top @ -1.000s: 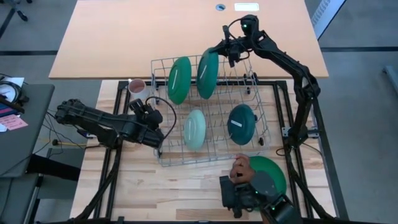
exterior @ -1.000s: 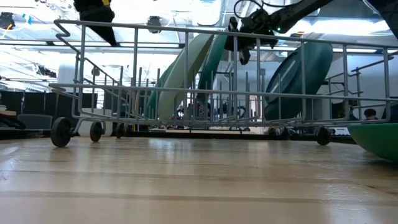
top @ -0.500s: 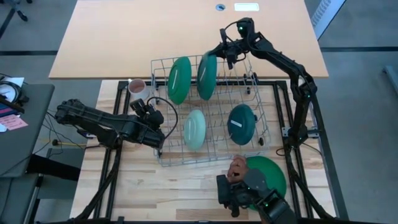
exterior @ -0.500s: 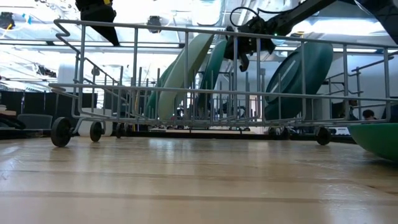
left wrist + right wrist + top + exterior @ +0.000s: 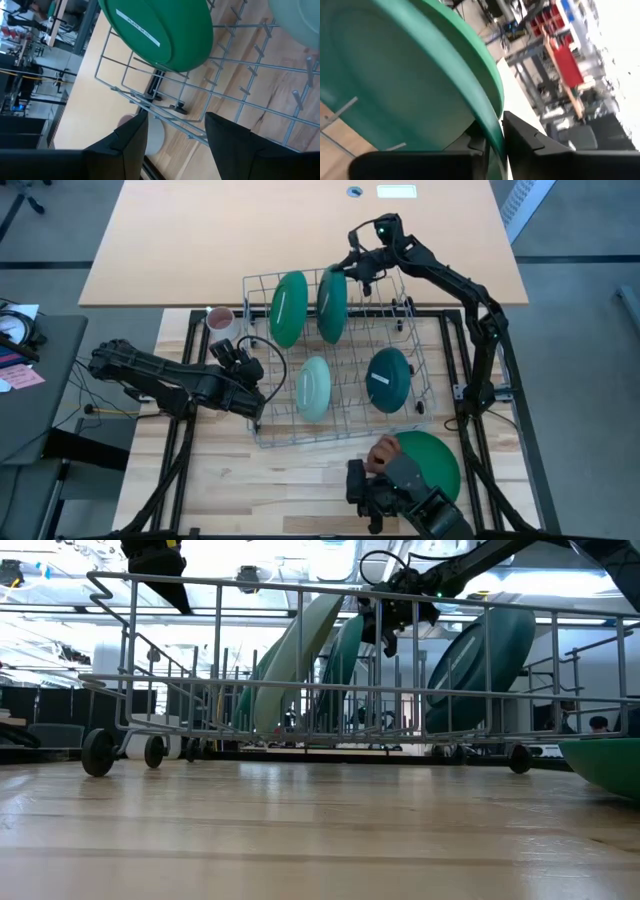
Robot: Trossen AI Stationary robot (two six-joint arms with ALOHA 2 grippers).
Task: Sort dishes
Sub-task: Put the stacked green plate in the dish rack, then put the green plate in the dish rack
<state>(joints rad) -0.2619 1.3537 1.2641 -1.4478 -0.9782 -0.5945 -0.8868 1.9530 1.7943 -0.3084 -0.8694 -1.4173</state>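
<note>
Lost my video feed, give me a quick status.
Right gripper straddling second large green plate's rim in rack. Left gripper open, idle beside rack. Third green plate on table, person's hand there.

Little text can be read in any view. A white strip label sits on the back of the dark green plate (image 5: 160, 30) standing in the wire rack (image 5: 235, 85) in the left wrist view, with small dark print on it, partly legible, beginning "PLATE". From above, similar pale strips show on the other racked plates, such as the dark teal plate (image 5: 388, 379), but no characters can be told. A white rectangular tag (image 5: 396, 192) lies near the far edge of the tan table (image 5: 200, 240); its surface shows no legible writing.
</note>
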